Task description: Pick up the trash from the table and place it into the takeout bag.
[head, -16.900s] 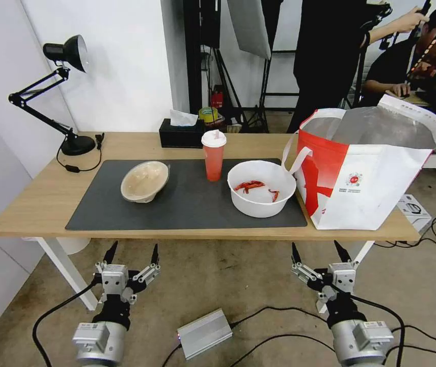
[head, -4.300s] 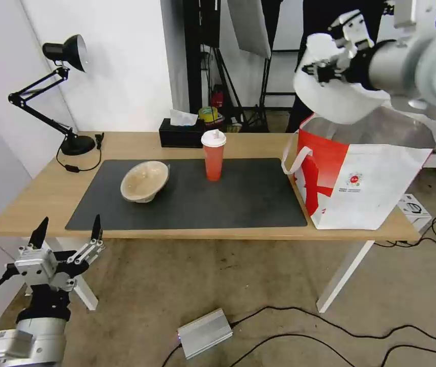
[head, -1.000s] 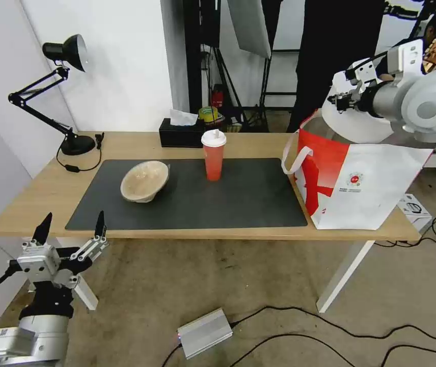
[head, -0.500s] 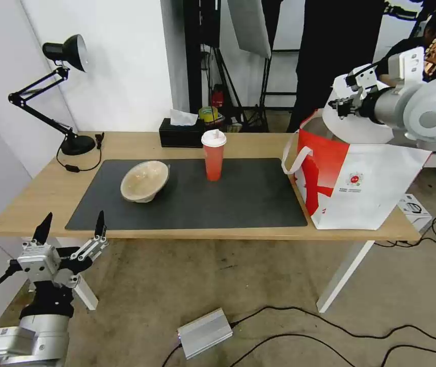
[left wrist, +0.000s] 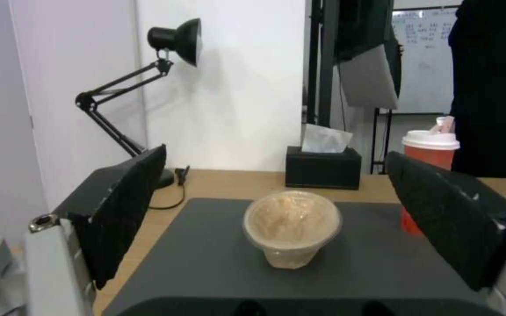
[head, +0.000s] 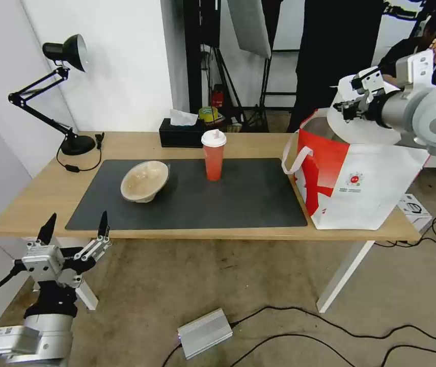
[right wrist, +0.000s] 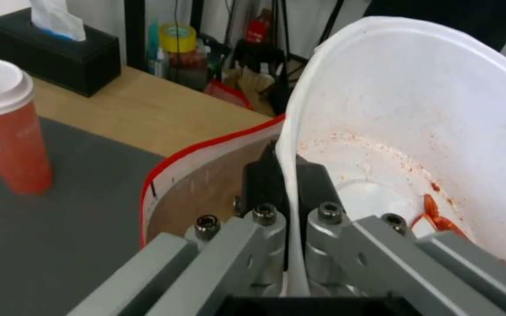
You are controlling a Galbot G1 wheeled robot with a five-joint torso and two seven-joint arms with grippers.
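even, bright indoor light across the head view, with no hard shadows; the table [head: 50,191] throws only a soft, pale shade on the floor under its front edge. the dark mat [head: 248,199] is matte and free of glare. straight lines bow slightly toward the frame edges, as with a wide lens. the left wrist view is dimmer and softer, the near black fingers [left wrist: 127,210] blurred at left and right, the beige paper bowl [left wrist: 291,228] a little hazy. in the right wrist view the white bowl [right wrist: 435,131] is bright, nearly washed out at upper right, and the red cup [right wrist: 7,131] at left is blurred
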